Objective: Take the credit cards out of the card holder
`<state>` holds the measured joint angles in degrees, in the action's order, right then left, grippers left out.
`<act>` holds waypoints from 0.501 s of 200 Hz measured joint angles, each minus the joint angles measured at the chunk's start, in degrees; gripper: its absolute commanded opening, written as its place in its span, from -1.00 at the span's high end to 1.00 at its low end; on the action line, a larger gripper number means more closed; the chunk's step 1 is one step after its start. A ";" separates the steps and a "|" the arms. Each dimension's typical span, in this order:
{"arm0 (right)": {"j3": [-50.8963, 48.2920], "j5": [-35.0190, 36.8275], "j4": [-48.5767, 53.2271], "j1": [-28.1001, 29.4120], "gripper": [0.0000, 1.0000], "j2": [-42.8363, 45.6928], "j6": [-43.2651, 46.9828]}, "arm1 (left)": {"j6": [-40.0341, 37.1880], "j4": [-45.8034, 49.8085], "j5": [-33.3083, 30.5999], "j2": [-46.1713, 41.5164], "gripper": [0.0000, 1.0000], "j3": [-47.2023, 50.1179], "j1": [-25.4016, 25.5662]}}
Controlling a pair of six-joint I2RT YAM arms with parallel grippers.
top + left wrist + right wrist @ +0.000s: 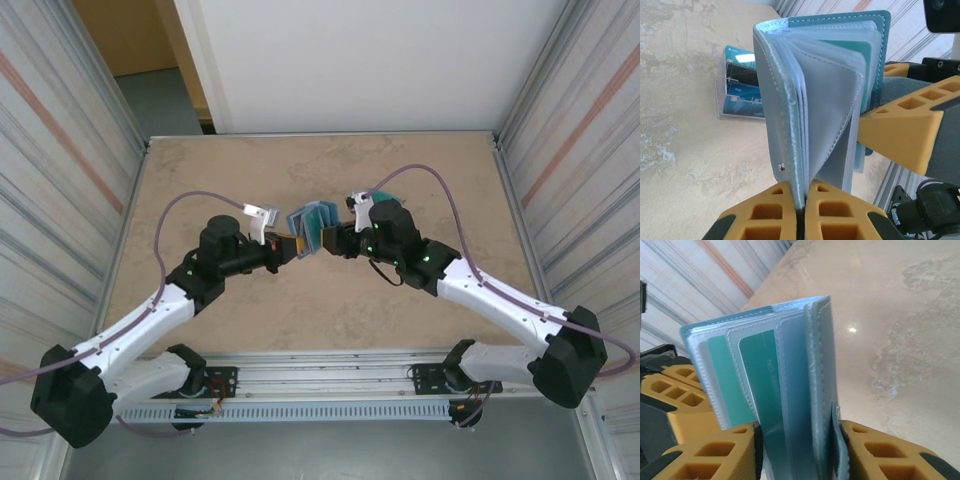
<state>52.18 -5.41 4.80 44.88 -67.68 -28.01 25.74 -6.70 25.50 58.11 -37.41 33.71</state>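
Observation:
The teal-blue card holder [312, 225] hangs spread open above the middle of the table, between both grippers. My left gripper [290, 247] is shut on its pale grey-blue lining panels [810, 100], with the yellow pads [765, 210] pinching their lower edge. My right gripper [800, 450] is part open around the other side of the card holder [815, 370], over its cover and clear sleeves. A teal credit card [760, 375] sits in one sleeve. More credit cards [740, 90], teal, black and blue, lie stacked on the table behind.
The stacked cards rest in a clear tray [720, 107] on the beige table [250, 170]. Corrugated metal walls [60, 150] stand on both sides. A rail [330, 365] runs along the near edge by the arm bases.

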 measured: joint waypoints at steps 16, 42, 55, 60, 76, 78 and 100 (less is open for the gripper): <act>-1.25 -0.13 -0.04 -1.68 0.15 0.48 -0.07 | -0.02 -0.17 0.74 -0.57 1.00 0.00 0.04; -2.73 -0.79 0.04 -3.56 0.20 0.50 -0.46 | -0.02 -0.70 1.70 -1.22 1.00 0.00 0.07; -2.73 -1.66 -0.17 -3.67 0.25 0.50 -0.57 | -0.02 -0.79 1.95 -1.22 1.00 0.00 0.04; -2.73 -1.99 -0.31 -3.67 0.26 0.50 -0.63 | 0.00 -0.79 1.95 -1.22 1.00 0.00 0.04; -2.73 -2.97 -0.42 -3.67 0.24 0.50 -1.07 | 0.00 -0.79 1.95 -1.22 1.00 0.00 0.04; -2.73 -3.15 -0.44 -3.67 0.23 0.50 -1.09 | 0.00 -0.79 1.95 -1.22 1.00 0.00 0.04; -2.73 -4.42 -0.46 -3.67 0.17 0.63 -1.16 | 0.17 -0.79 1.92 -1.22 1.00 0.00 0.04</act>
<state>49.45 -9.82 4.34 41.21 -67.05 -29.17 25.91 -7.49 27.42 56.88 -37.41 33.76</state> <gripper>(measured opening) 0.403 0.084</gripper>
